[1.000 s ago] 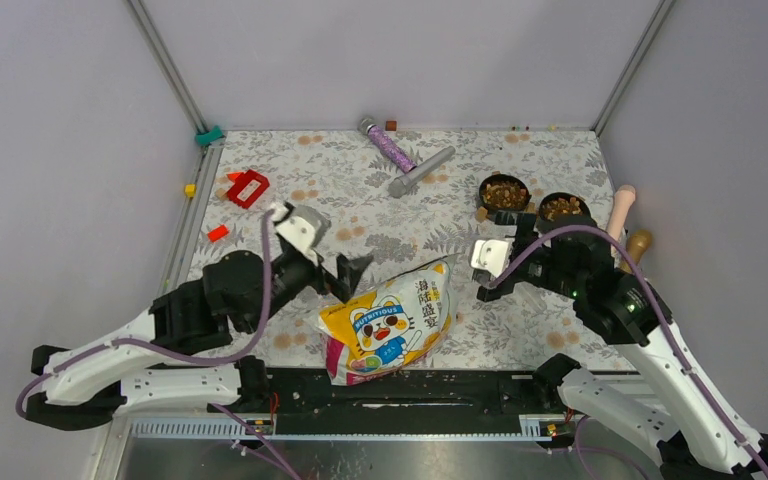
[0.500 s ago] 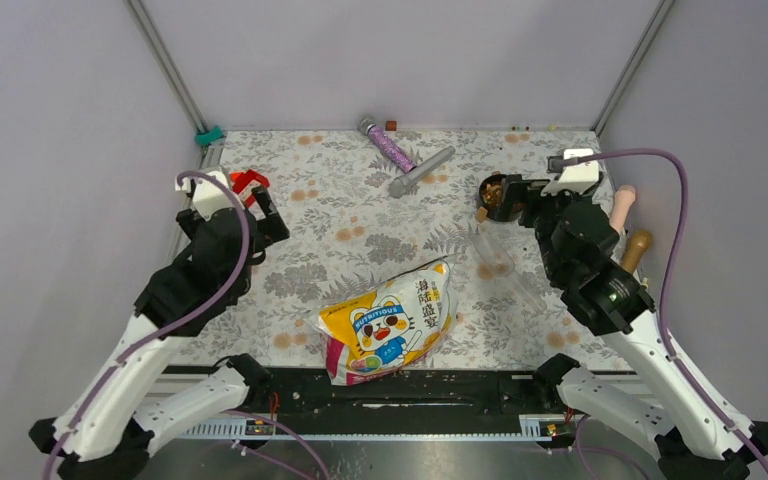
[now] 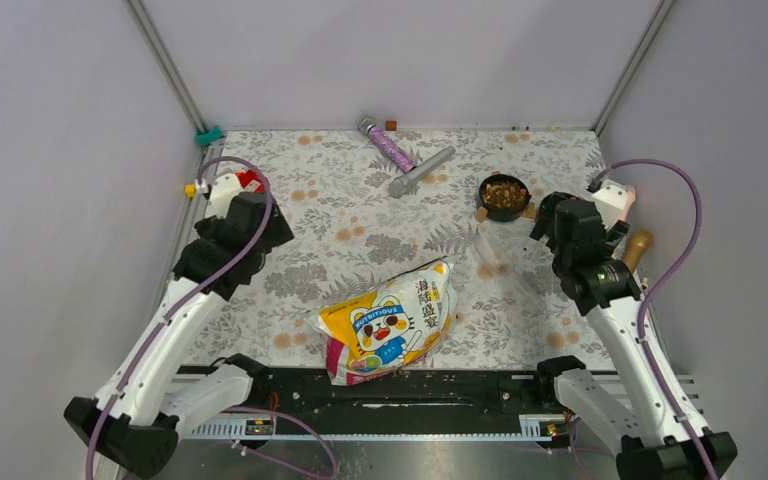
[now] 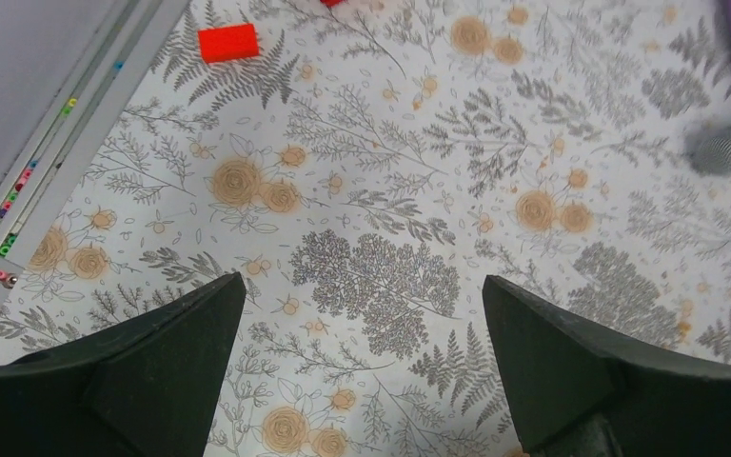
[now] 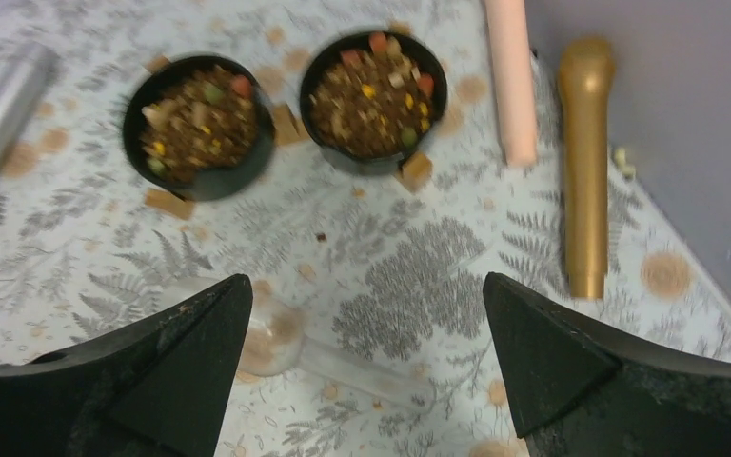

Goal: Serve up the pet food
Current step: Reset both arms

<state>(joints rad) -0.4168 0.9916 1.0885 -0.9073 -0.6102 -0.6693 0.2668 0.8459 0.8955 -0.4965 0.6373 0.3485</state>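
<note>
The pet food bag, yellow and white with a cartoon face, lies flat near the front edge. Brown kibble fills two black bowls, one on the left and one on the right. In the top view one bowl shows and my right arm covers the other. A clear plastic scoop lies on the mat below the bowls. My right gripper hangs open above the scoop, holding nothing. My left gripper is open over bare mat at the far left, away from the bag.
A purple glitter tube and a grey cylinder lie at the back. A pink stick and a gold stick lie right of the bowls. A red block sits near the left rail. Small brown cubes lie beside the bowls.
Both arms have lowered and swung outward. The left went from beside the bag to the left edge. The right went from the scoop toward the right edge. Both grippers stayed open.
</note>
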